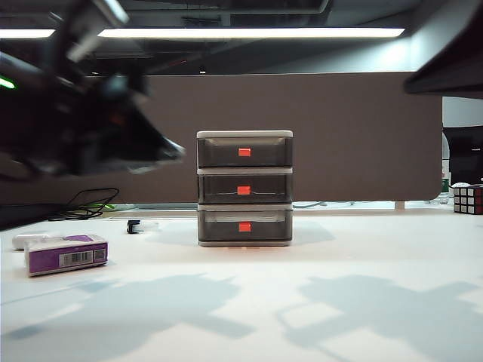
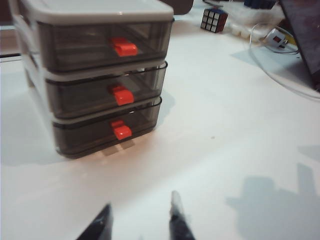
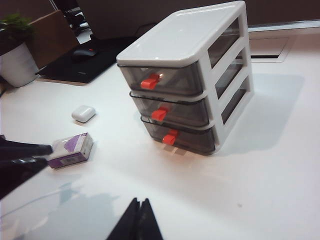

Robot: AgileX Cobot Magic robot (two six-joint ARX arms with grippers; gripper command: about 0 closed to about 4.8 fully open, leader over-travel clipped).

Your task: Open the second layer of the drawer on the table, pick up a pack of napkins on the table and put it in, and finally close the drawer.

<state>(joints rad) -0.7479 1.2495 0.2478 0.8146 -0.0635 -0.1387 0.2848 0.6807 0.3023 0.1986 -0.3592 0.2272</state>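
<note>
The drawer (image 1: 244, 188) stands mid-table (image 1: 362, 264), toward the back edge, the second layer of the drawer (image 1: 244, 187) lying between the top and bottom ones. The pack of napkins (image 1: 66, 253) lies near the left edge, well apart from the drawer and nearer the front. A small case (image 3: 83, 113) lies just behind the pack. A puzzle cube (image 1: 468, 199) sits at the back right corner.

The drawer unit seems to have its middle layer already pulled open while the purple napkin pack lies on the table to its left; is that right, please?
Not quite. The middle layer is still shut, flush with the other two layers of the drawer unit, as the exterior and left wrist views show. The rest holds: the purple napkin pack lies on the table to the unit's left in the exterior view.
</note>
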